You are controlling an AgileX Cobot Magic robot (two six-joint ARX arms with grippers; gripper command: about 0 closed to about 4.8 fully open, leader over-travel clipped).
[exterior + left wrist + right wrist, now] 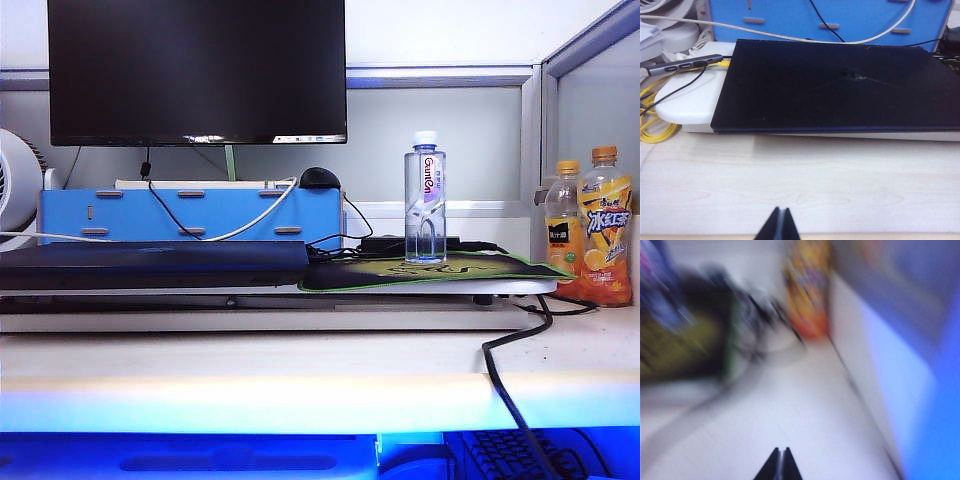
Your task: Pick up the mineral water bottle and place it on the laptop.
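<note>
The mineral water bottle [425, 198], clear with a white cap and a white-purple label, stands upright on the green-edged mouse pad [400, 273] at the right of the raised white stand. The laptop [150, 264], a flat dark slab, lies closed on the stand's left part; the left wrist view shows its plain lid [840, 87] from above. My left gripper [779, 210] is shut with nothing in it, over the pale desk in front of the laptop. My right gripper [780, 450] is also shut and empty, over the desk; its view is badly blurred. Neither gripper appears in the exterior view.
Two orange-capped juice bottles [590, 235] stand at the far right by the partition. A big black monitor [197, 70] stands behind and above a blue box [190, 213]. A black cable [515, 385] runs across the desk front. Yellow cables [655, 125] and a USB hub [682, 64] lie left of the laptop.
</note>
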